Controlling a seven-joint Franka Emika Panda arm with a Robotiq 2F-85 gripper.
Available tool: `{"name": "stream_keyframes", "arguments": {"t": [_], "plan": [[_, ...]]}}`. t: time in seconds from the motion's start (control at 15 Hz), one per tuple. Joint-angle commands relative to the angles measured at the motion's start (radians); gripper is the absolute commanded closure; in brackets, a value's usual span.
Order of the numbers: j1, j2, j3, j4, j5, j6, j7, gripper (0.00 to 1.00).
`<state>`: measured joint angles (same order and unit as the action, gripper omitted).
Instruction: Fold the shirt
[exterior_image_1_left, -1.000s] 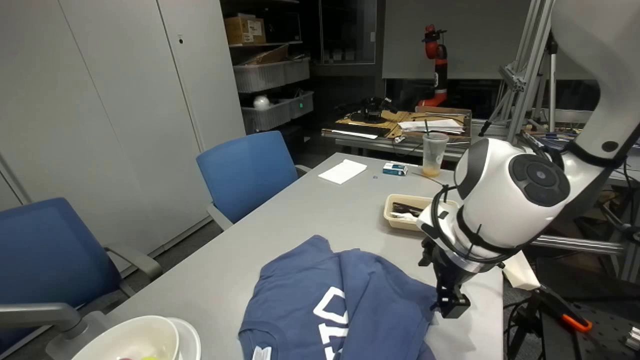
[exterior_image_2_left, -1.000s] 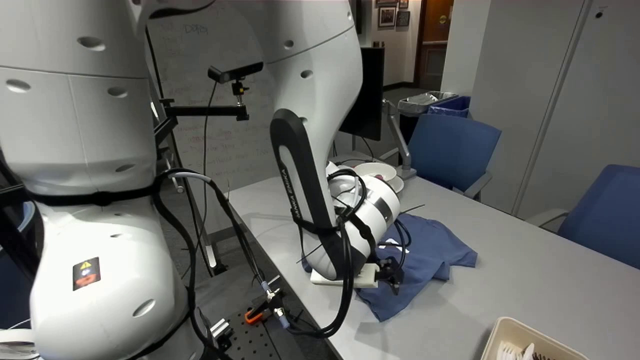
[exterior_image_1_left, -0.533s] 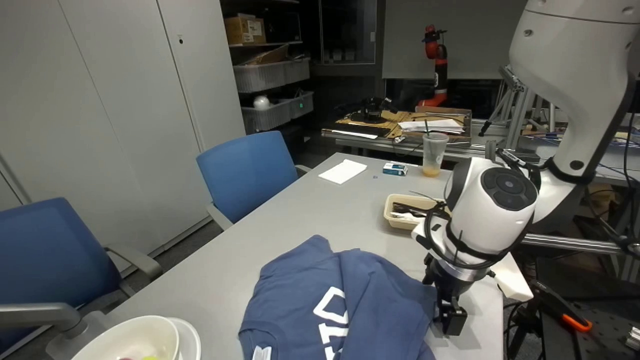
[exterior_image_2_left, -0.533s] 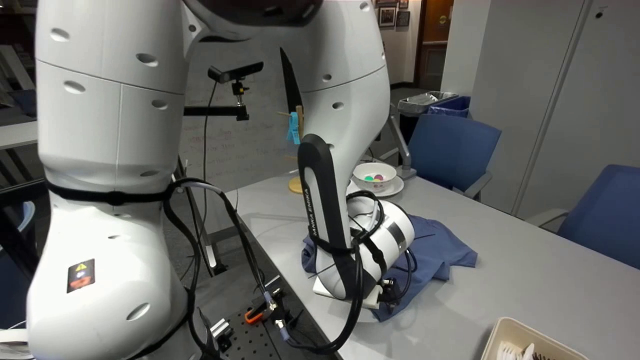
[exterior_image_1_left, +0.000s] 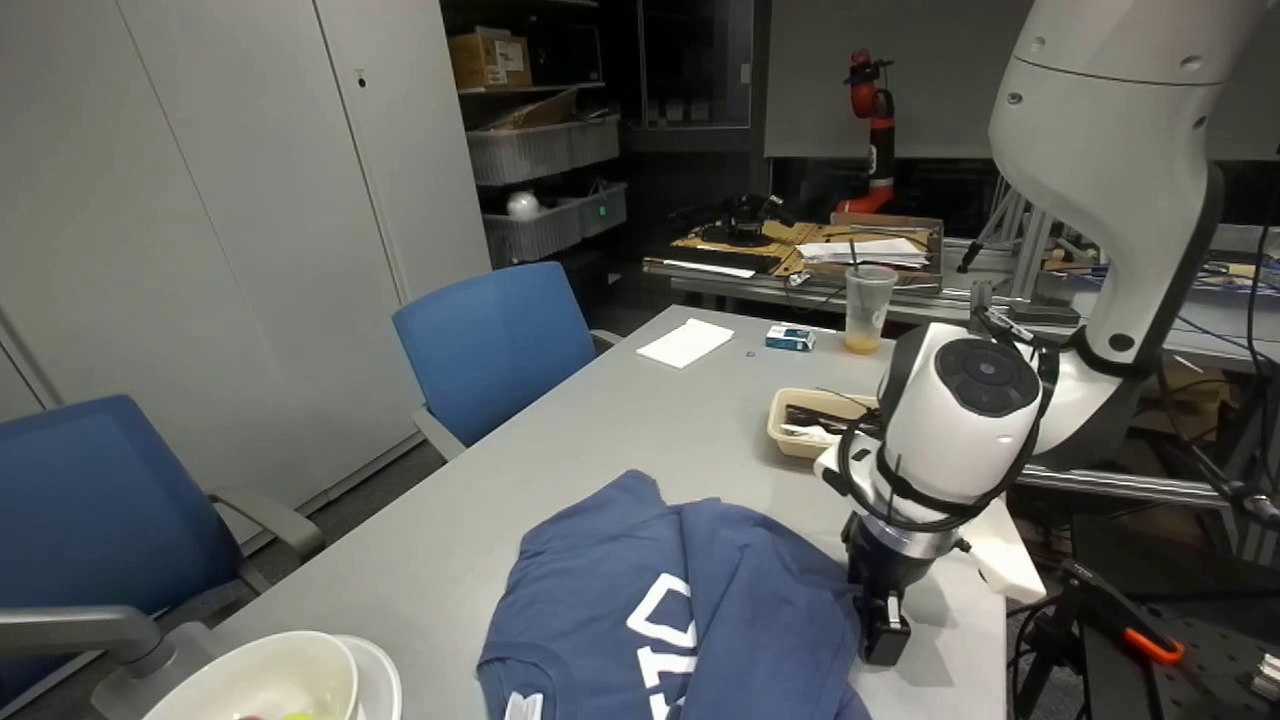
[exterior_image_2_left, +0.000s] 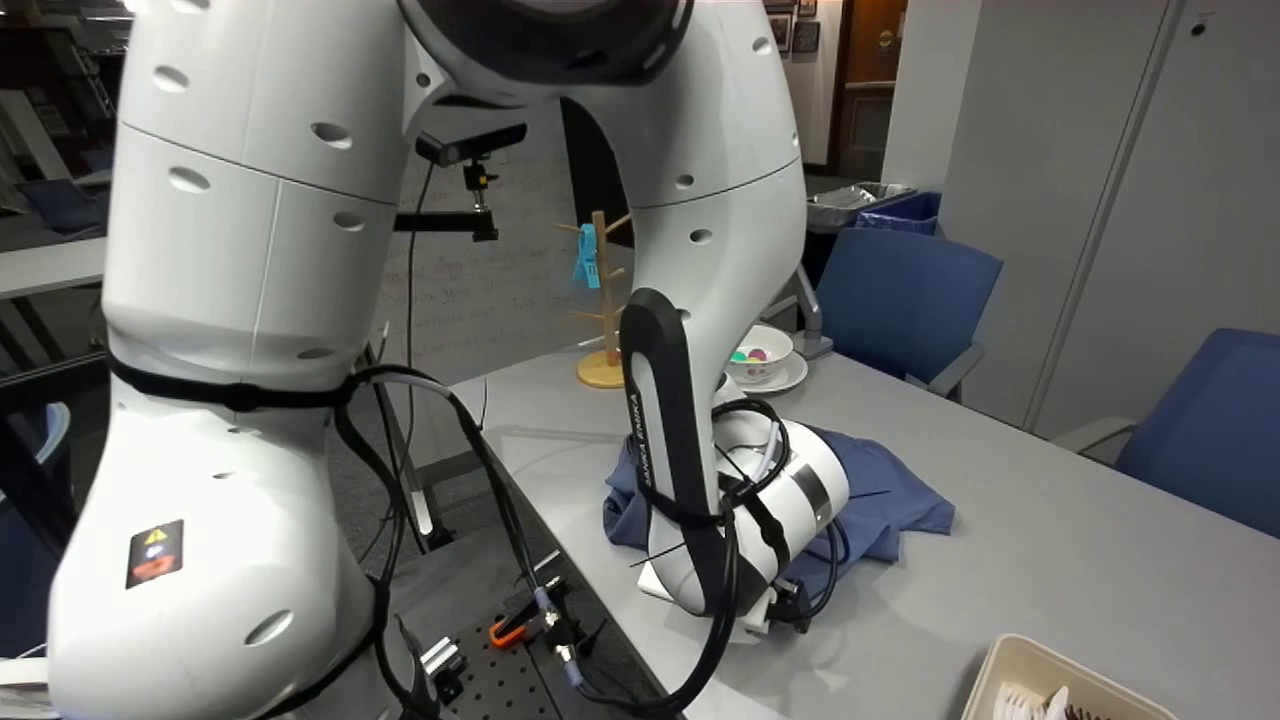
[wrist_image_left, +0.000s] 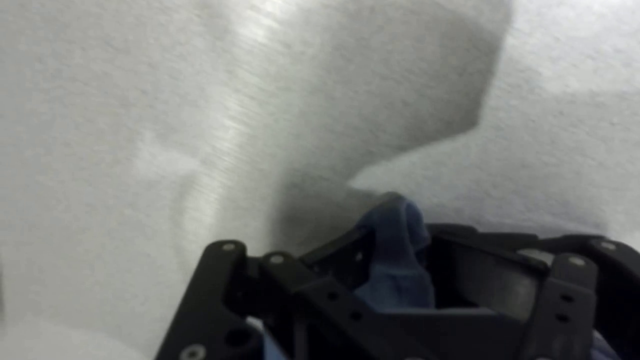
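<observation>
The slate-blue shirt (exterior_image_1_left: 590, 590) with white block lettering lies on the table, part of it turned over in loose layers, and its lower end runs out of the picture. My gripper (exterior_image_1_left: 882, 635) is down at the shirt's edge on the table's right side. In the wrist view, a bunched fold of the shirt (wrist_image_left: 400, 270) stands up between the gripper's (wrist_image_left: 398, 232) fingers, which press it from both sides. Elsewhere, the arm covers much of the shirt (exterior_image_2_left: 895, 485) and most of the gripper in an exterior view.
A tan tray (exterior_image_1_left: 778, 440) of plastic cutlery stands close behind the gripper. Farther back are a plastic cup (exterior_image_1_left: 868, 310), a small blue box (exterior_image_1_left: 790, 338) and white paper (exterior_image_1_left: 686, 343). A white bowl (exterior_image_2_left: 765, 368) on a plate and a wooden stand (exterior_image_2_left: 603, 372) occupy the opposite end.
My gripper has come down onto the shirt's edge, and its jaws have drawn together on the cloth. The shirt's edge there has shifted slightly; the rest lies as before.
</observation>
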<state>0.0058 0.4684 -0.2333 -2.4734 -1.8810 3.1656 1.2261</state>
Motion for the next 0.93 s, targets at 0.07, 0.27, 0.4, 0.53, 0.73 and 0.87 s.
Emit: {"name": "stream_keyframes", "arguments": {"t": [0.07, 0.27, 0.4, 0.53, 0.73, 0.87], "plan": [[-0.02, 0.023, 0.013, 0.056, -0.022, -0.004, 0.013, 1.0], [0.015, -0.131, 0.001, -0.013, -0.076, -0.056, 0.007, 1.0], [0.032, -0.211, 0.002, -0.041, -0.112, -0.074, 0.004, 1.0], [0.057, -0.31, -0.001, -0.077, -0.13, -0.095, -0.013, 1.0], [0.093, -0.431, 0.021, -0.099, -0.113, -0.136, -0.026, 1.0], [0.119, -0.47, 0.06, -0.078, -0.107, -0.159, 0.008, 1.0]]}}
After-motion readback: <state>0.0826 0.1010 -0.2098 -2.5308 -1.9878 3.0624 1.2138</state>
